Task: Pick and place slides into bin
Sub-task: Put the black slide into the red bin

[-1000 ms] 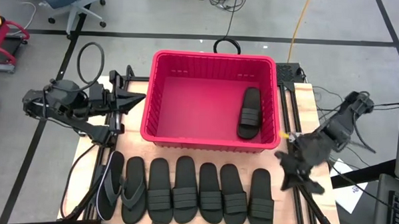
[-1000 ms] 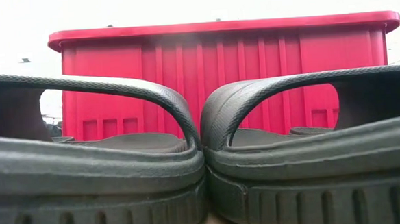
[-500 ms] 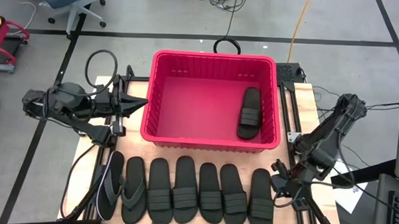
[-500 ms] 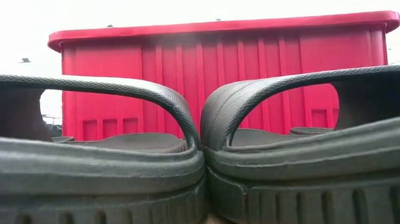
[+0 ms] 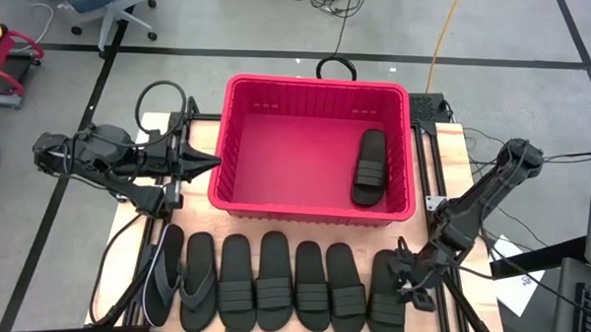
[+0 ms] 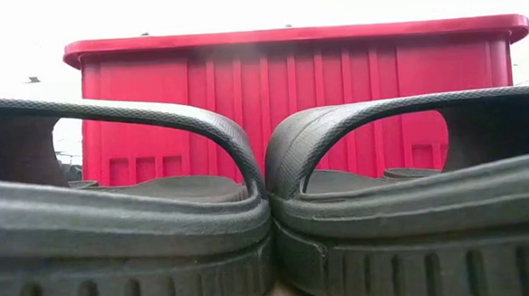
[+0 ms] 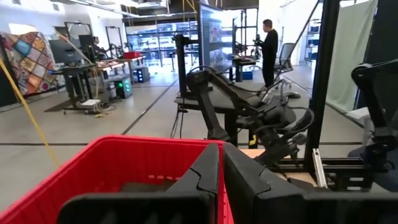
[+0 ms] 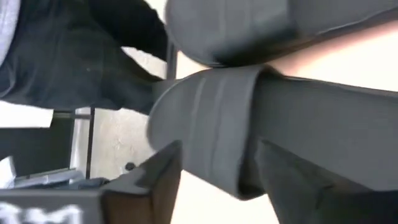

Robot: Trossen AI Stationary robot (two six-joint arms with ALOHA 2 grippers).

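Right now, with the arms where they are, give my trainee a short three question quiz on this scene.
1. How many slides lie inside the bin?
2. True or false: the right gripper is over the rightmost slide in the front row.
3. Where does the left gripper wait: A, beside the bin's left wall; B, over the row?

Key: 1. one slide in the bin; 2. true; 3. A

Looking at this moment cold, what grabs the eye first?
The red bin at the table's middle, holding one black slide against its right wall. Seven more slides line the near edge, and the right tool is down over the rightmost slide, fingers open.
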